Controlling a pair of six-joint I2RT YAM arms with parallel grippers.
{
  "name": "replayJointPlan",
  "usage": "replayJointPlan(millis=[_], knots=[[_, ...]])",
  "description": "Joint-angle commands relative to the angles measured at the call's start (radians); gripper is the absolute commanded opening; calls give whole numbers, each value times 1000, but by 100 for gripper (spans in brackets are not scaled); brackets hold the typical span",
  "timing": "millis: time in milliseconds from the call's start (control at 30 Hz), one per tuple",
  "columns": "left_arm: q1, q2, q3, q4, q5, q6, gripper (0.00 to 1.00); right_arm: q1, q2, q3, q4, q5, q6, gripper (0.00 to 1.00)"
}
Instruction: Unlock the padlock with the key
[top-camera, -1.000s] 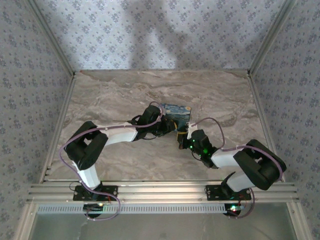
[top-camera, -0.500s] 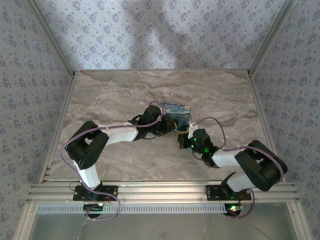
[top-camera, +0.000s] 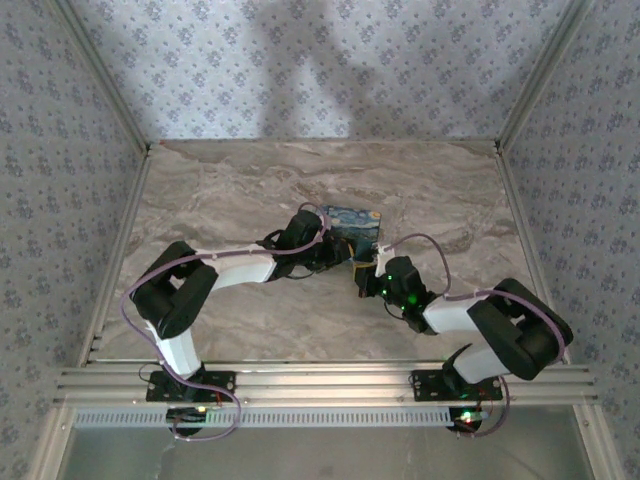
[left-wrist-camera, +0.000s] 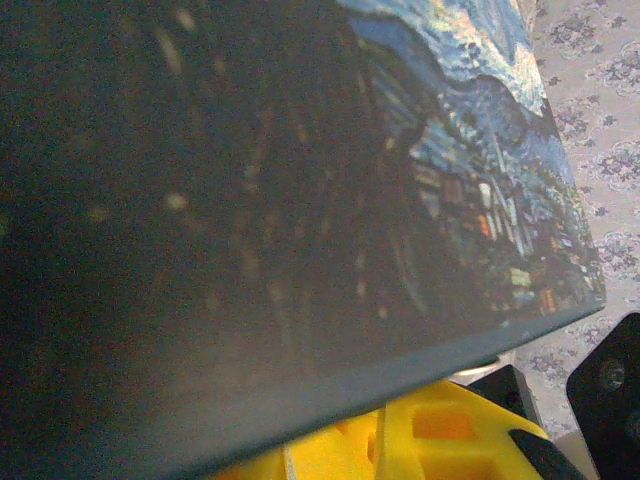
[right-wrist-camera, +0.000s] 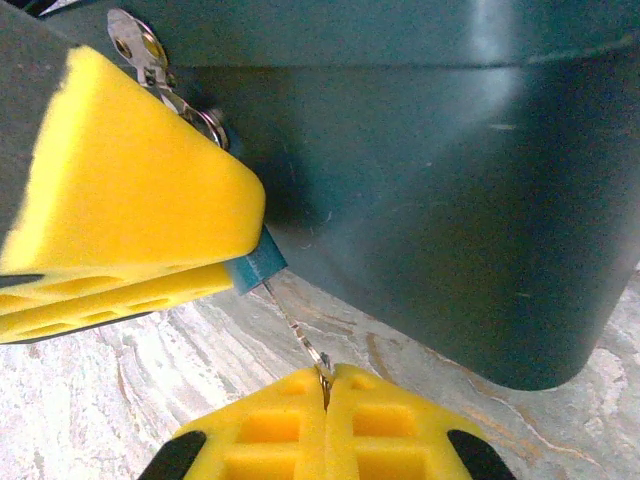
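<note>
Left wrist view gives you mostly the painted lid of the blue box (left-wrist-camera: 250, 200), very close and dark, with the yellow pads of the left gripper (left-wrist-camera: 390, 445) below its edge. For the grip itself, look at the right wrist view. There the left gripper stands narrow, and a small blue-grey body, which I take for the padlock (right-wrist-camera: 258, 266), comes out between its two pads, just under the metal hasp (right-wrist-camera: 150, 60) on the box wall. Whether the shackle passes through this hasp you cannot tell, because the pad hides it.

From the padlock a thin toothed key (right-wrist-camera: 295, 325) runs down and to the right, above the marble table (right-wrist-camera: 110, 390), into the right gripper (right-wrist-camera: 325, 378). This one is fully closed and pinches only the last bit of the key.

What can go wrong, in my judgement: the hold on the key is very short, so when you turn the wrist the key may slip between the soft pads instead of turning. If the wrist is not in line with the key, the thin blade may bend or pull out. The padlock also is held by little surface. It may rotate together with the key and drag the box.
</note>
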Motion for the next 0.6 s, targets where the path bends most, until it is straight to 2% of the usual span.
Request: replayJointPlan(millis=[0, 567], knots=[[-28, 25, 14, -9, 46, 11, 15, -1, 7, 53, 102, -36, 11, 0], [-35, 35, 15, -5, 45, 7, 15, -11, 42, 75, 125, -64, 12, 0]])
